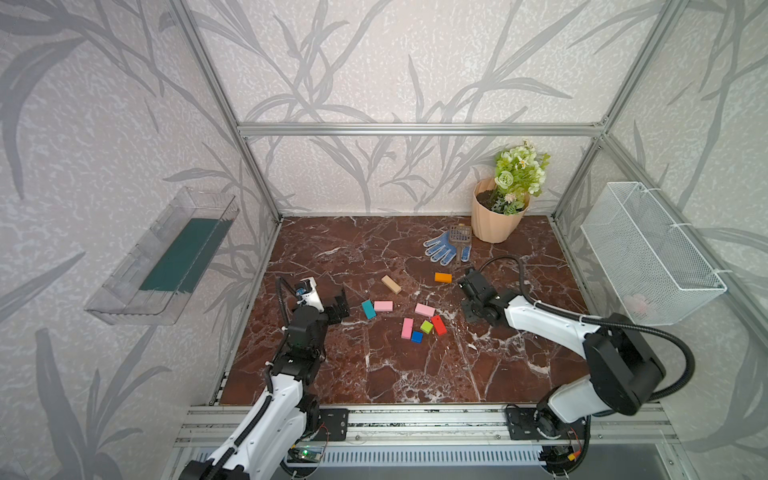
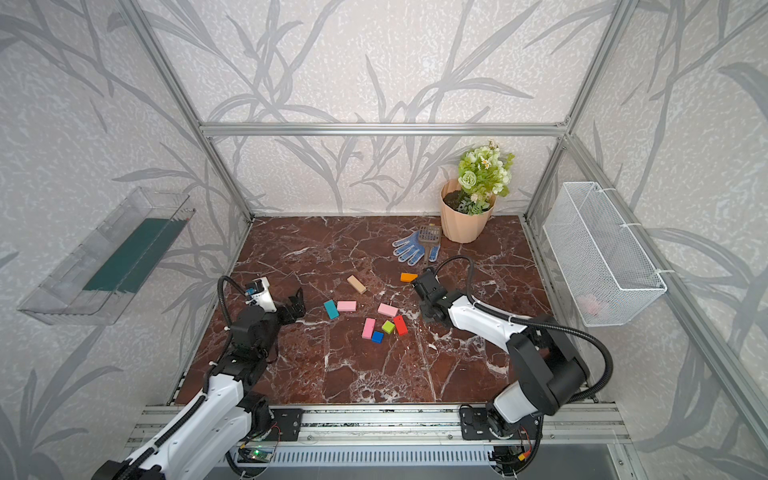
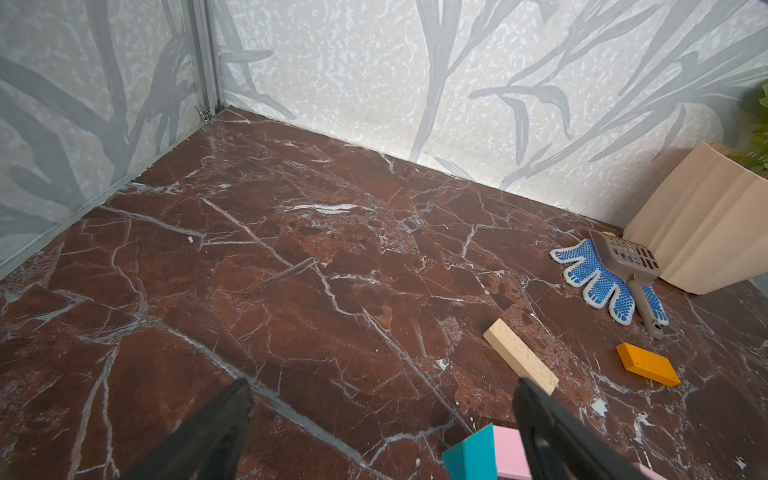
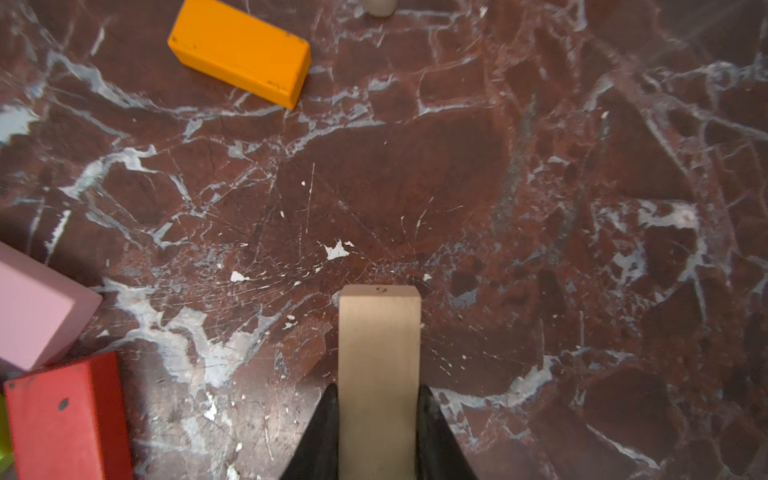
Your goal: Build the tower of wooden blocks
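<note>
The tan block [image 4: 378,365] is sitting nearest the lens in the right wrist view, and the right hand [image 4: 378,390] is clenching it by its long sides, one black jaw on each. Whether its far end is touching the tabletop [image 4: 540,208] or hanging just above it, I cannot tell.

The tower is not yet begun, as I judge it: no block is resting on another anywhere. In a top view the rest are lying singly on the tabletop: a second tan block [image 1: 391,284] and an orange block [image 1: 443,277] farther back, a teal block [image 1: 368,309] touching or just beside one of the three pink blocks [image 1: 383,306], and a red block [image 1: 439,325], a green cube [image 1: 426,327] and a blue cube [image 1: 417,337] crowding together near the middle. So the first base piece is only being placed or carried, and all the stacking is waiting.

The right arm is reaching in from the front rail, its wrist bending so the hand is pointing down at bare tabletop just right of the red block. The left arm is folding high at the elbow; the left hand [image 3: 380,395] is gaping wide and empty, aiming low toward the teal block.

A blue dotted glove [image 1: 446,247] and a flowerpot [image 1: 496,220] are lying well back.
</note>
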